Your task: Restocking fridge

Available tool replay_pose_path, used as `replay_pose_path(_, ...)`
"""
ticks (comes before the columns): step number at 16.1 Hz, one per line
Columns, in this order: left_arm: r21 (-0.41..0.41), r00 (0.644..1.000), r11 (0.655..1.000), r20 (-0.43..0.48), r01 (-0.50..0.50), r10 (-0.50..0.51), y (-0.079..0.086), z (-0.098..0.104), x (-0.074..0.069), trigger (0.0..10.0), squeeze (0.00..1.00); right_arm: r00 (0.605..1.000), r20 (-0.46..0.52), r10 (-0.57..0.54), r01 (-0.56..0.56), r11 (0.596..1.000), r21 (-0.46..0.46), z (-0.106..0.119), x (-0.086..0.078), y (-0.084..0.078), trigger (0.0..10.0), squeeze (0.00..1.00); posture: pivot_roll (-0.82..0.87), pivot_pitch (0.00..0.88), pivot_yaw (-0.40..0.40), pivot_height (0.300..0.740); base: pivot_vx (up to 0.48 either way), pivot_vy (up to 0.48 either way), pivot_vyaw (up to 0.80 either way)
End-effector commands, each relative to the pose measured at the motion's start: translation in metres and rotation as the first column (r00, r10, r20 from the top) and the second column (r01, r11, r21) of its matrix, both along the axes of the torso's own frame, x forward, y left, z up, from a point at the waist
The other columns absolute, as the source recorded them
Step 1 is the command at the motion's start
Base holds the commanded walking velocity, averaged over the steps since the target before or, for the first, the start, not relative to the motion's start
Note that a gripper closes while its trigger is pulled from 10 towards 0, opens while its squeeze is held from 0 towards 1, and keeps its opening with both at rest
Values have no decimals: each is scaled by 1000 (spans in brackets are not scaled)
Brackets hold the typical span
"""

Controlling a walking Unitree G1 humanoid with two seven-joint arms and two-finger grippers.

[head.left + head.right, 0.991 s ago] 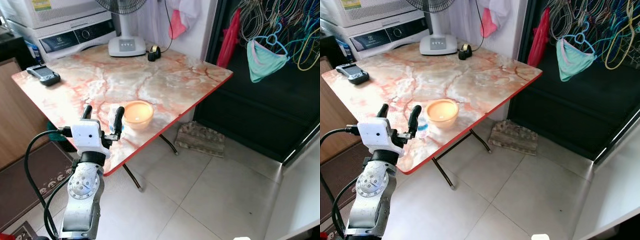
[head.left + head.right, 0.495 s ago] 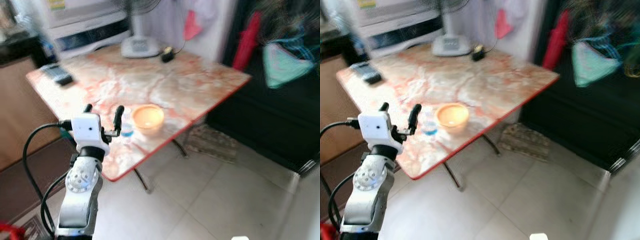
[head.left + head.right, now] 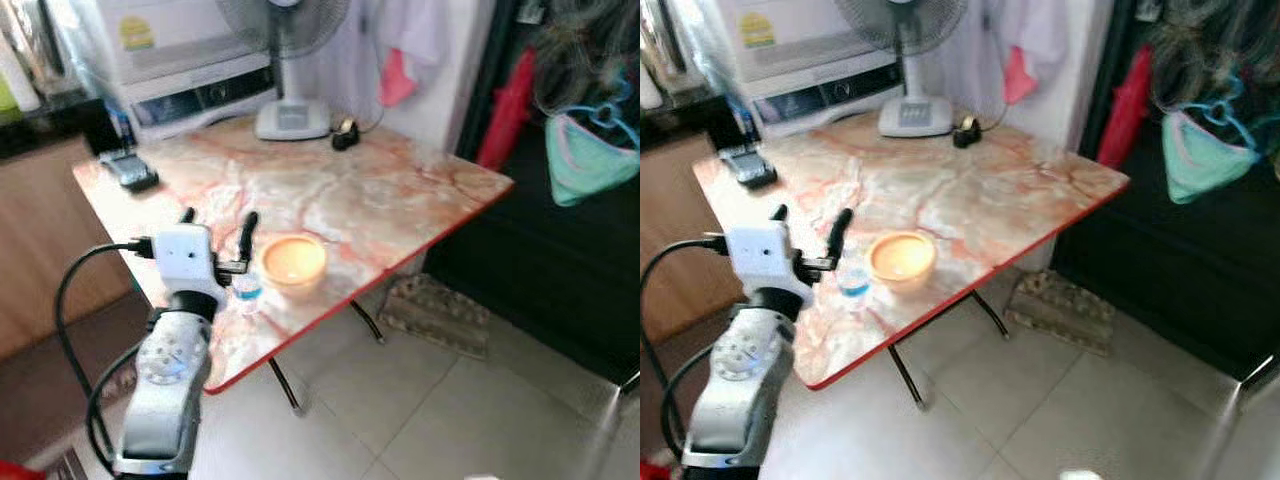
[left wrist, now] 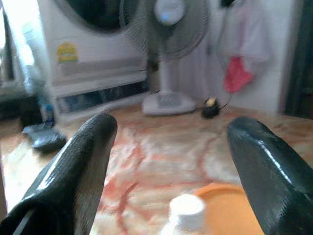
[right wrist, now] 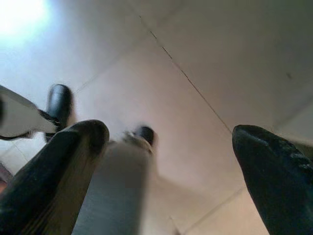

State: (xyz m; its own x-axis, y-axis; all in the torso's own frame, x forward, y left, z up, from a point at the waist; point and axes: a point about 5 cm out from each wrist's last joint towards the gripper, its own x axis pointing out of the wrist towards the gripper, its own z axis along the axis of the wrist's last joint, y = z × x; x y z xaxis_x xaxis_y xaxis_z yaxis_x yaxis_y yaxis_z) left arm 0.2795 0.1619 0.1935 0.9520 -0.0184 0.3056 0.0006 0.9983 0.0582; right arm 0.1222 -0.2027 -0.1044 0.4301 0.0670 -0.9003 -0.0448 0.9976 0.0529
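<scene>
Standing before me is a folding table with a pink-and-cream marbled top and a red edge (image 3: 400, 190), its dark metal legs on a pale tiled floor (image 3: 450, 400). Behind the table sits a white appliance with a dark control panel (image 3: 190, 80), and on the table's far side rests a white pedestal fan (image 3: 291, 118) with a small black-and-yellow item (image 3: 346, 134) just beside its base. A dark handheld device (image 3: 131, 174) lies near the table's far left corner. To the right, clothes and wire hangers (image 3: 590, 140) hang against a dark doorway, a teal garment among them.

Nearer the front edge sits a round orange plastic bowl (image 3: 293, 263). Just beside it, on its left, stands a small clear water bottle with a white cap and blue label (image 3: 246, 286), upright on the tabletop.

My left gripper (image 3: 217, 228) is raised over the table's near edge, its two black fingers spread wide apart and holding nothing; in my left wrist view the bottle's cap (image 4: 186, 206) sits low between the fingers, with the bowl just behind it.

My right gripper (image 5: 166, 161) hangs down facing the floor tiles, its fingers likewise parted and empty.
</scene>
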Motion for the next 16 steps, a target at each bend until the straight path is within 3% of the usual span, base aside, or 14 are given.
replay_pose_path(1, 9, 1000, 1000, -5, -12, 12, 2, 2, 0, 10000, 0, 1000, 9, 10, -10, 1000, -8, 1, 2, -3, 10000, 0, 133, 0, -14, 740, 289, 0, 0)
replay_pose_path(4, 8, 1000, 1000, -9, -17, 17, 1, 1, -1, 10000, 0, 997, 17, 70, -70, 997, -27, 2, 4, -3, 10000, 0, 136, 0, -16, 740, 290, 0, 479)
replay_pose_path(6, 9, 1000, 1000, -10, -18, 18, 0, 0, -2, 10000, 0, 999, 19, 42, -41, 999, -17, 2, 3, -3, 10000, 0, 135, 0, -18, 740, 261, 0, 694)
replay_pose_path(9, 9, 1000, 1000, -13, 13, -13, -4, 1, -3, 10000, 0, 1000, 15, 27, -27, 1000, -10, 2, 2, -3, 10000, 0, 137, 0, -19, 740, 0, 0, 0)
replay_pose_path(12, 54, 992, 995, -101, 82, -76, -12, 2, -1, 10000, 0, 999, 17, 34, -34, 999, -10, 2, 3, -2, 10000, 0, 144, 0, -22, 740, 0, 0, 0)
replay_pose_path(16, 146, 974, 974, -172, 173, -147, -20, 20, 2, 10000, 0, 999, 18, 33, -33, 999, -6, 2, 5, -1, 10000, 0, 154, 0, -25, 740, 0, 0, 0)
